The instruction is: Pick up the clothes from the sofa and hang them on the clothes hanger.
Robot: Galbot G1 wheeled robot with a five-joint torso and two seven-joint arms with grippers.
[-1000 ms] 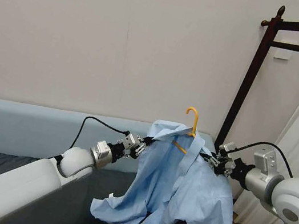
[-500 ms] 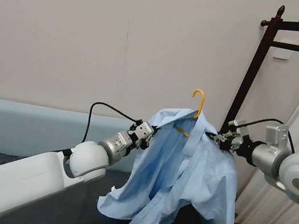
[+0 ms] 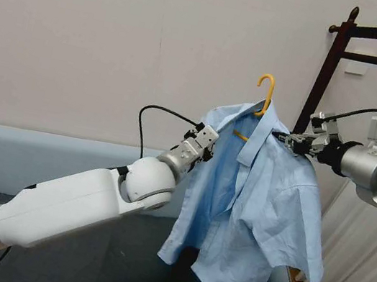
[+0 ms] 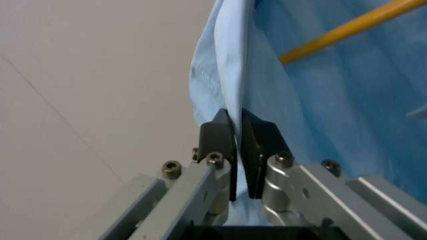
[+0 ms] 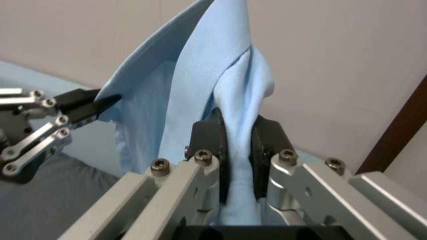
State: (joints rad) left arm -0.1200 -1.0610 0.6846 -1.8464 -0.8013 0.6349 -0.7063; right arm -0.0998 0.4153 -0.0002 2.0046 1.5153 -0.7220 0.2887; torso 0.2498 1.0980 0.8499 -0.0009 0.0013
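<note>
Shirt: the pale blue shirt [image 3: 256, 211] is hanging in mid-air on a yellow hanger [image 3: 265, 89], lifted clear of the sofa [image 3: 19, 148], with its tail dangling over the right end of the seat.
Left gripper: the left gripper [image 3: 208, 136] is pinching a fold of cloth at the shoulder seam on its own side, pads slightly apart on the fabric.
Right gripper: the right gripper [image 3: 284, 138] is clamping the opposite shoulder the same way, just beside the post of the dark wooden rack [image 3: 322, 84].
Hook: it is poking up between the two grippers, below the rack's top bar and not yet over it.
Slipping risk: both grips are on thin cloth rather than on the hanger (nothing is actually holding the hanger itself), so if the arms are pulling apart unevenly, a fold may be sliding out and that shoulder dropping.
Hanger risk: any slack between the shoulders could be letting the hanger tilt or slide out through the collar, leaving the hook pointing the wrong way for the bar.
Collision risk: the right gripper is working close to the post, so a careless lift could be knocking the rack or catching the sleeve on it.
Snag risk: the long tail may be dragging on the sofa's right end if the robot is moving sideways too low.
</note>
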